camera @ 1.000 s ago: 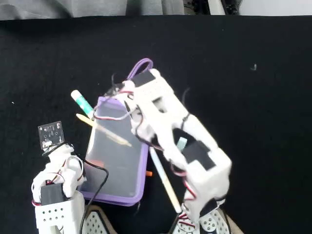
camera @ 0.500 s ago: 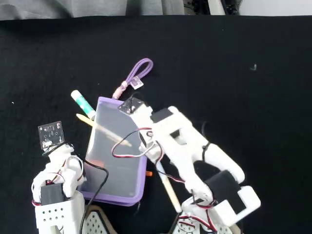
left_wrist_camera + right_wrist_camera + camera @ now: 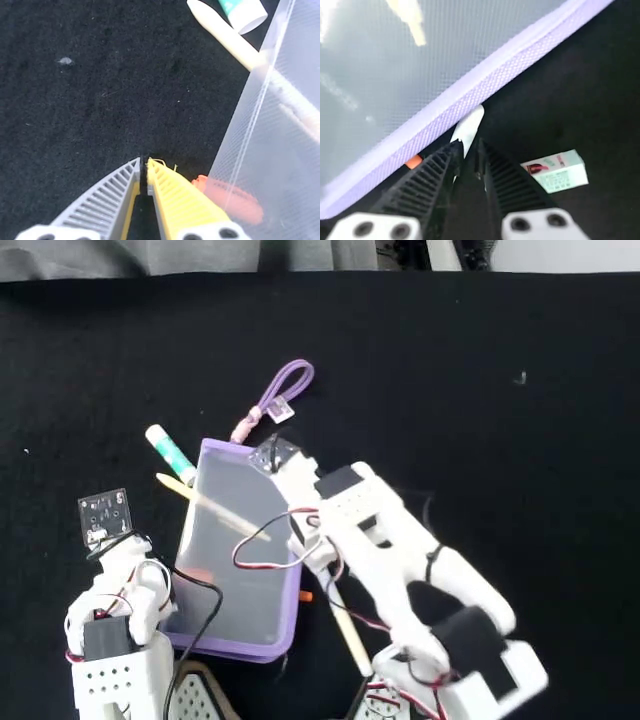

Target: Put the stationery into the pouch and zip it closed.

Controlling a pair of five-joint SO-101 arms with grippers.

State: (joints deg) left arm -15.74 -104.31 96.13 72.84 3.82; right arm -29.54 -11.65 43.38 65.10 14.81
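Looking down on the black table, we've got the purple pouch lying flat with its clear face up, so we'll place everything off that. The right gripper sits low at the pouch's long edge on the right arm's side. Its fingers are just a narrow gap apart, with the tip of a white pen poking up between them. The rest of that pen lies on the table just beside the same edge.

A tiny orange bit lies right against the purple edging there. A small white box sits on the table nearby, apart from the pouch.

Over at the pouch's opposite edge, the left gripper is closed tip to tip with nothing in it. It's close to an orange-red thing that shows through the clear face. A cream stick pokes out past that edge toward the far corner, its other end blurred under the face. A white-and-green tube lies outside, just beside the stick. The purple strap loop trails off the pouch's far end.
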